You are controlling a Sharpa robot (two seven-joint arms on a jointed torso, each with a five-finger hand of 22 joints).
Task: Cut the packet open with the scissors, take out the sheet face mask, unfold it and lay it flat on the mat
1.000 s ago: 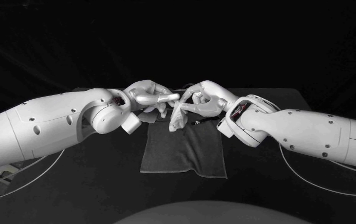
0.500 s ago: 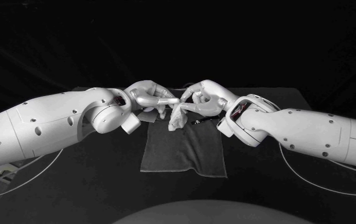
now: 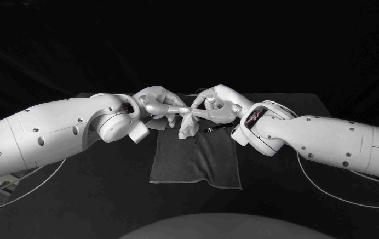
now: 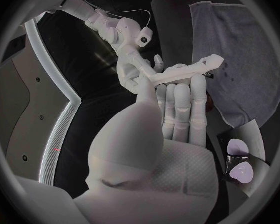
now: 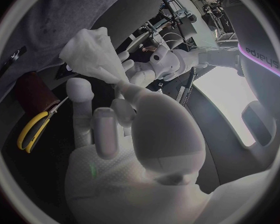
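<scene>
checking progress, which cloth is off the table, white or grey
The white sheet mask: it hangs pinched in the right hand; the grey mat lies flat.

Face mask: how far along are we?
Done: the mask is out of its packet, and the scissors lie set aside. In hand: right hand pinches it, bunched, above the mat. Left: unfold it and lay it flat.
</scene>
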